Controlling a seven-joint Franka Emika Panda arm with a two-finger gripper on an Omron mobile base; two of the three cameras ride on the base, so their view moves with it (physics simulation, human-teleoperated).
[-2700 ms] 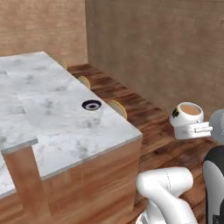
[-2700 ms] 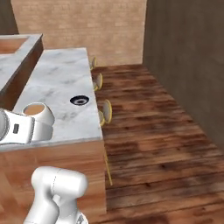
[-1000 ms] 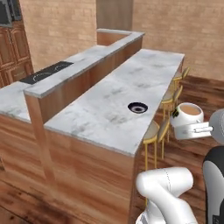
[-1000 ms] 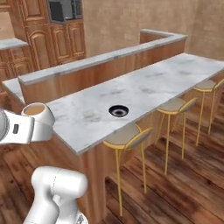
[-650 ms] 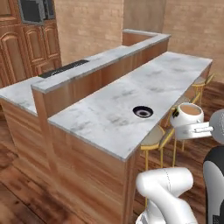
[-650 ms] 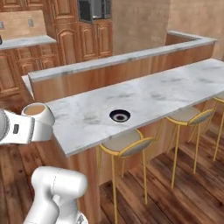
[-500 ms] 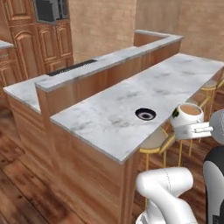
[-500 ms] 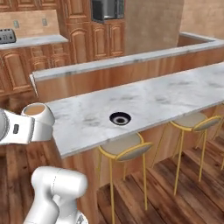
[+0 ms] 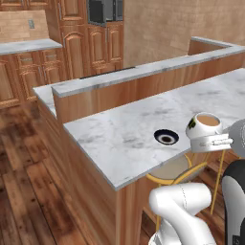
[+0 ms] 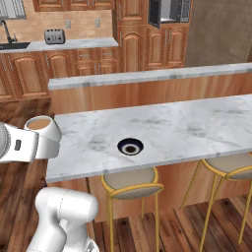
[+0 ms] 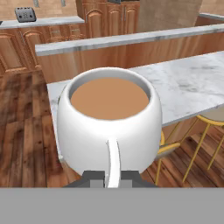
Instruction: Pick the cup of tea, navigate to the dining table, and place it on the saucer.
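Two of three steps look settled or close to it; the placing is left. Nearest, the gripper (image 11: pixel 108 174) is closed narrow on the handle of the cup of tea (image 11: pixel 109 124), dark finger tips either side of the thin white handle at the bottom of the hand view. Cup upright, brown tea level and near the brim, no spill visible. From the left base view the cup of tea (image 9: pixel 205 131) hangs in the air at the right, off the near edge of the dining table (image 9: pixel 119 139), above a yellow-framed stool (image 9: pixel 178 170), green mark on its side facing left. From the right base view the same cup (image 10: pixel 43 129) sits at the left, just off the table's left near corner. Beyond it, on the marble top, the saucer (image 10: pixel 130 146) lies bare, black with a pale centre ring, near the front edge and above a stool seat. Cup and saucer apart, not touching; in the left base view the saucer (image 9: pixel 166 137) lies just left of the cup and lower. Farther back, the raised wooden ledge (image 10: pixel 147 78) along the table, then wooden cabinets (image 10: pixel 29 71), a toaster (image 10: pixel 53 36) on the far counter. Judgement: pick done, drive nearly done, still to do is carrying the cup over the saucer, lowering, releasing.
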